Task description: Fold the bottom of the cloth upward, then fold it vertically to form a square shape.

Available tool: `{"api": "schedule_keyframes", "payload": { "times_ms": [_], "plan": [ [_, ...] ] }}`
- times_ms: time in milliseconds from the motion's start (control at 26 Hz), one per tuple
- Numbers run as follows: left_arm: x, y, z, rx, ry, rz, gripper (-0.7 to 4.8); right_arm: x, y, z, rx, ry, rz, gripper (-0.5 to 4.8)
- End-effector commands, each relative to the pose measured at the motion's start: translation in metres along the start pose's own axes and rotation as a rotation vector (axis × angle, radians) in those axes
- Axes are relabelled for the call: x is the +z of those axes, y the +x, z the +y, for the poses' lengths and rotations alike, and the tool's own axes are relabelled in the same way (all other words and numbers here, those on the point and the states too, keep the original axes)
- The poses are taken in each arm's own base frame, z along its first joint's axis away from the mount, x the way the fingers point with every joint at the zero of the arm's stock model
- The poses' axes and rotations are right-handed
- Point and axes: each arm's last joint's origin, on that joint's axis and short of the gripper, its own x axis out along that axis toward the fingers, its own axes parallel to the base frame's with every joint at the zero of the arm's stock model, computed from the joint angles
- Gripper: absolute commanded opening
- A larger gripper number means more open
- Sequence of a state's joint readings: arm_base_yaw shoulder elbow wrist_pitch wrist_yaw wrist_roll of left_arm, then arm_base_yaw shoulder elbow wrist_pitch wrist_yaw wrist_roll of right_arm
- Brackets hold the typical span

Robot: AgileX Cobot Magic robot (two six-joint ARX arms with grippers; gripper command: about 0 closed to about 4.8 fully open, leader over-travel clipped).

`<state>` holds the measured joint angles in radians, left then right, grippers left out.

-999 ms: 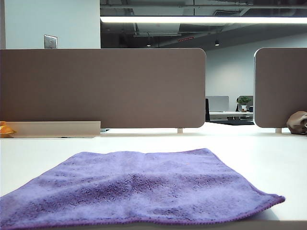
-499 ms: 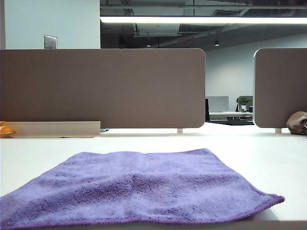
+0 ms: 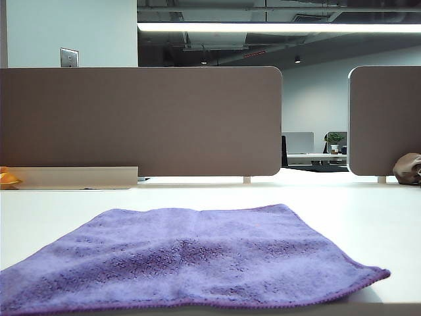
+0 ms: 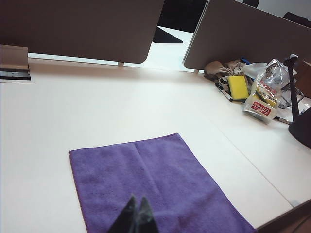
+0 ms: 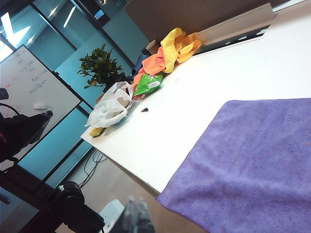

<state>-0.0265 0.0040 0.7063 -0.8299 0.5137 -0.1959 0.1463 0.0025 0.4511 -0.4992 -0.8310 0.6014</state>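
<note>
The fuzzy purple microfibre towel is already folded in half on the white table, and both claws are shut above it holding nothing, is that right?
Not quite. The fuzzy purple microfibre towel lies spread flat in a single layer on the white table, not folded in half; the left wrist view shows it plainly. The rest holds: the left claw and the right claw are both shut and hold nothing.

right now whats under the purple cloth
The purple cloth lies flat and unfolded on the white table. Only the tabletop shows around it; anything beneath is covered. Both shut grippers, left and right, are above it.
</note>
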Motion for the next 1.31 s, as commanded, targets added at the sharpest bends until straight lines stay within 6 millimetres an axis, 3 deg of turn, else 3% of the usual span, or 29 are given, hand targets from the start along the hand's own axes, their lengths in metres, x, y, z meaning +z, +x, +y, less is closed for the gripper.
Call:
{"api": "schedule_keyframes", "payload": {
  "times_ms": [38, 346, 615, 768, 922, 1114, 1306],
  "plan": [
    [0.001, 0.000, -0.002, -0.041, 0.003, 0.001, -0.03, 0.001, 0.000, 0.001, 0.011, -0.016, -0.002, 0.04],
    [-0.015, -0.001, 0.002, 0.027, -0.077, 0.141, -0.03, 0.001, 0.000, -0.001, -0.066, -0.028, -0.040, 0.14],
    [-0.015, -0.004, 0.000, 0.029, -0.154, 0.162, -0.03, -0.005, -0.002, -0.005, -0.130, -0.001, -0.002, 0.14],
    [-0.009, -0.015, -0.005, 0.090, -0.173, 0.185, -0.03, -0.009, -0.009, -0.001, -0.221, 0.026, 0.051, 0.14],
    [0.013, -0.016, -0.009, 0.135, -0.165, 0.279, -0.03, -0.013, -0.017, 0.008, -0.257, 0.031, 0.131, 0.14],
    [0.051, 0.010, -0.002, 0.142, -0.164, 0.357, -0.03, -0.001, -0.019, 0.017, -0.315, 0.003, 0.246, 0.14],
    [0.057, 0.046, 0.018, 0.166, -0.247, 0.517, -0.03, 0.018, -0.005, 0.012, -0.348, 0.057, 0.347, 0.16]
  ]
}}
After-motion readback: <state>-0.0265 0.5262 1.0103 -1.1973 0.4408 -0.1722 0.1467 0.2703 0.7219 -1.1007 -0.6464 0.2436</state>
